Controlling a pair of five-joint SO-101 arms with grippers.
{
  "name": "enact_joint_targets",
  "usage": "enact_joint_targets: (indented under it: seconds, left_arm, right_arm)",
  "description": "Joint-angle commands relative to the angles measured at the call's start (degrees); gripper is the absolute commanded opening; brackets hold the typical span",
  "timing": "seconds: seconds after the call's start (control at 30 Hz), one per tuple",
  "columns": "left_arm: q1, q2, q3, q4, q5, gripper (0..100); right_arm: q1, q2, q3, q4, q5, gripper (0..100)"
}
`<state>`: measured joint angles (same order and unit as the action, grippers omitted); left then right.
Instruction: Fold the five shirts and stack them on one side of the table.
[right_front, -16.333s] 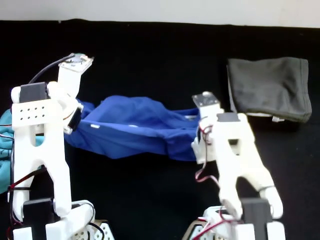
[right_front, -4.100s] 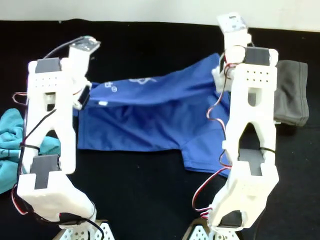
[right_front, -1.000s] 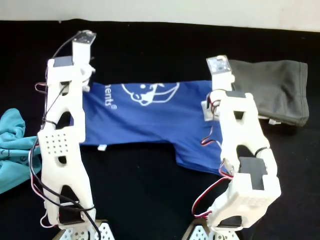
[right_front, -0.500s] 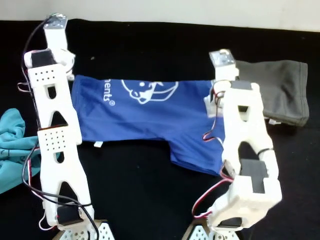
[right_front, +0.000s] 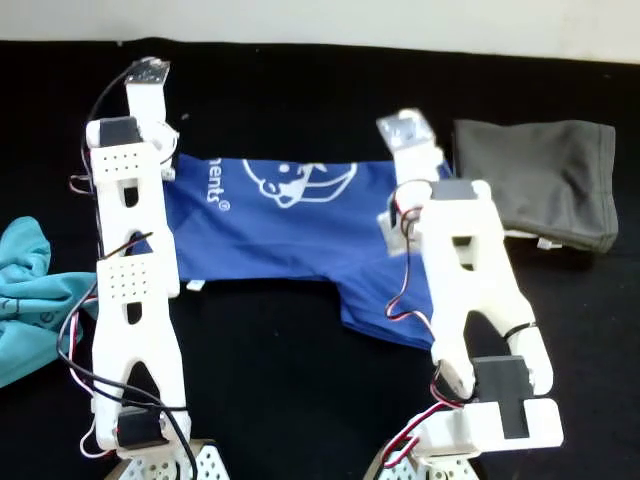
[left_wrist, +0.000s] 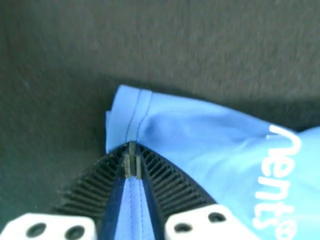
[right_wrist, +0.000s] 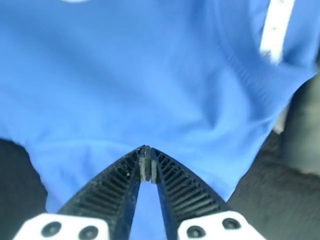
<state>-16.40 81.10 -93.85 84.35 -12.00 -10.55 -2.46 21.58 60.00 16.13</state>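
Compared with half a second ago, we are seeing both arms drawing in along the worktop (right_front: 300, 400): the left arm is coming back from its outward stretch and the right arm is shifting the same way, but the blue shirt (right_front: 290, 235) is lying still. The shirt is lying spread between the two arms, print side up, with one sleeve (right_front: 385, 315) sticking out toward the arm bases beside the right arm. The left gripper (left_wrist: 132, 162) is shut and empty just over a hemmed corner of the blue fabric, and the right gripper (right_wrist: 147, 170) is shut and empty above the fabric at the opposite end. The grey shirt (right_front: 540, 180) is sitting folded at the far right, near the blue one's end, and the teal shirt (right_front: 28, 295) is lying crumpled at the left edge. We are judging this to be the spreading step before the first fold. Three things are worrying us. Each coming pinch could take only a thin edge of cloth, so an uneven pull could slip a corner free. Any slack left between the arms could set wrinkles into the fold. The right arm is also working so near the grey shirt that an outward sweep could drag that finished fold open.
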Motion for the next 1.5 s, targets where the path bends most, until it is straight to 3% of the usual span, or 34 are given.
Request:
enact_joint_targets:
  seconds: [0.0,0.2,0.57,0.73,0.83,1.03,1.27,1.47]
  left_arm:
    - [0.4,-0.31,-1.63,-3.87,0.0,1]
    - [-1.1,-6.29,-1.63,-4.57,0.44,1]
    - [-1.98,-15.78,-1.63,16.09,1.76,1]
    - [-2.68,-18.77,1.63,17.41,1.93,1]
    - [-2.51,-23.87,10.33,17.58,1.93,1]
    - [-2.24,-41.36,44.09,17.32,1.67,1]
    - [-2.51,-47.78,70.2,1.41,1.49,1]
    - [-2.68,-47.34,74.68,-11.52,1.76,1]
  right_arm:
    - [-0.4,-2.95,2.77,0.4,-0.44,0.5]
    - [-0.4,-3.38,7.43,0.31,-0.44,0.5]
    - [-0.48,-24.84,17.54,0.31,-0.44,0.5]
    - [-0.48,-30.37,21.49,0.31,-0.35,0.5]
    - [-0.48,-31.16,22.29,0.31,-0.35,0.5]
    - [-0.48,-31.16,22.29,0.57,-0.26,0.5]
    - [-0.48,-30.73,22.29,0.48,-0.26,0.5]
    - [-0.48,-27.65,22.29,0.48,-0.26,0.5]
